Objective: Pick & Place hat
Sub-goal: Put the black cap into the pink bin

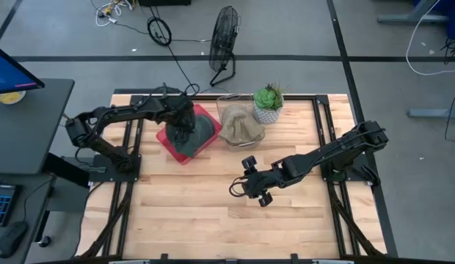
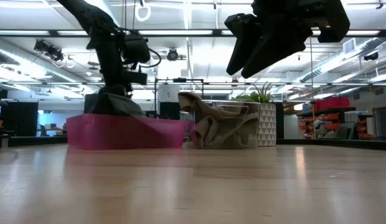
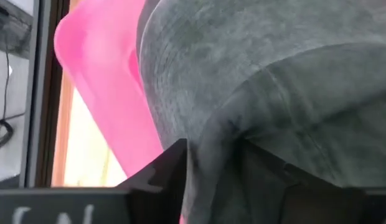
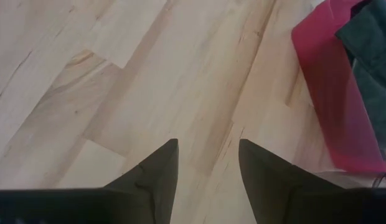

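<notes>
A dark grey hat (image 1: 191,136) lies in a pink tray (image 1: 169,141) at the table's far left. My left gripper (image 3: 211,149) comes down on it from above and is part open over its cloth. In the low view the grey hat (image 2: 112,102) rises in a peak above the tray's rim (image 2: 124,134). A tan hat (image 1: 242,126) is draped over a clear container next to the tray. My right gripper (image 1: 236,188) hangs open above bare wood near the table's middle, well clear of both hats; it shows high up (image 2: 243,56) in the low view. My left gripper is opening over a raised fold of the grey hat's cloth (image 3: 211,134), coming from above and pointing down. The hat's lower part lies in the pink tray (image 3: 99,81). How many layers are in the fold cannot be told.
A potted plant in a white pot (image 1: 268,105) stands at the far edge beside the tan hat (image 2: 221,124). A floor fan (image 1: 224,40) stands beyond the table. The wooden table top (image 1: 213,220) stretches toward the near edge.
</notes>
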### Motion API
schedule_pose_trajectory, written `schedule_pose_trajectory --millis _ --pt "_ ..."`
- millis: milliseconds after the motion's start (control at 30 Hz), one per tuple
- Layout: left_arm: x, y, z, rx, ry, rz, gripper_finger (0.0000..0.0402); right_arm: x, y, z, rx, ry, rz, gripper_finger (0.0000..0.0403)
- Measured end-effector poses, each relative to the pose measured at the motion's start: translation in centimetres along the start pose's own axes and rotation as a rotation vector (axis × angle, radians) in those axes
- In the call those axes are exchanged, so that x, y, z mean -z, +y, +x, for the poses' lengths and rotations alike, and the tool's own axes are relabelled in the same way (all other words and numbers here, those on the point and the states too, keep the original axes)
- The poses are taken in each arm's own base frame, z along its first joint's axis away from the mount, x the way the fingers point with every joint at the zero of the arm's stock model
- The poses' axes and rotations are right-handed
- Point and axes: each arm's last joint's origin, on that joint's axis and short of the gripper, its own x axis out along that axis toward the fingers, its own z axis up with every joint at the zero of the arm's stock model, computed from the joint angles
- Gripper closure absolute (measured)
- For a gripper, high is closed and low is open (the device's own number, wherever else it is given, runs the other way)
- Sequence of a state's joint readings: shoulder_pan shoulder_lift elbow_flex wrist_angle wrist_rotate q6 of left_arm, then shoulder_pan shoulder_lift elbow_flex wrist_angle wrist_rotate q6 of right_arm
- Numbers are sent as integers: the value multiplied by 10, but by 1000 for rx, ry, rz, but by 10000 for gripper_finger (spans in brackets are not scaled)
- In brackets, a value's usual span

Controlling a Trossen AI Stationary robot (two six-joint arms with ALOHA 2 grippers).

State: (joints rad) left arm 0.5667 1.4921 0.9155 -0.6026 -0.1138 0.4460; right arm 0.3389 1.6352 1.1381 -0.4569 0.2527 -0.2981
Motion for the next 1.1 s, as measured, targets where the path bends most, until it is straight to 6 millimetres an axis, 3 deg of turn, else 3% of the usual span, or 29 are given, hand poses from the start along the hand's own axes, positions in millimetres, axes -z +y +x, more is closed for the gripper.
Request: schedule_pose_trajectory --millis 267,433,767,1100 --pt "-17 0 -59 19 3 -217 231 0 0 0 -1 1 65 230" --pt "-19 -12 -75 29 -42 -344 240 0 0 0 0 -1 125 230" --pt "1 -65 -22 80 -67 -322 301 0 0 0 0 -2 235 230" --pt "27 -63 9 -72 -82 -424 378 0 0 0 1 -2 235 230"
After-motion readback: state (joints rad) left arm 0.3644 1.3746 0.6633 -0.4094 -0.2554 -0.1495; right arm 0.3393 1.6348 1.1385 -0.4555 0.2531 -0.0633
